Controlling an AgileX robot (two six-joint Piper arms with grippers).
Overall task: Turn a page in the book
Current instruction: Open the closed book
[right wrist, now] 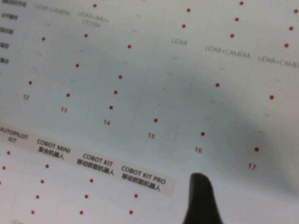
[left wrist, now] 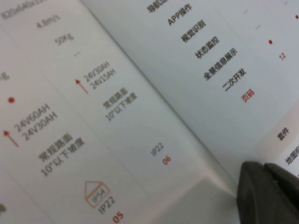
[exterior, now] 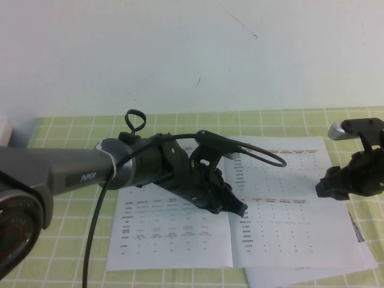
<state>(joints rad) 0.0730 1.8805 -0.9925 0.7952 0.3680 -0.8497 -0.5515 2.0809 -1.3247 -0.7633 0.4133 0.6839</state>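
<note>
While the thin white paper booklet (exterior: 240, 210) is lying flat, no page lifted, the left gripper (exterior: 231, 204), its jaws unclear, is hovering over the spine, the right gripper (exterior: 327, 186) spread beside the right page (exterior: 288, 204).

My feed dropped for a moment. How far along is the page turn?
Nothing looks done: the book lies open and flat on the checked tablecloth. In hand: the left claw hovers low over the spine, while the right claw is open above the right-hand page, whose outer edge seems slightly raised. Left: catch that page, lift it and fold it over.
</note>
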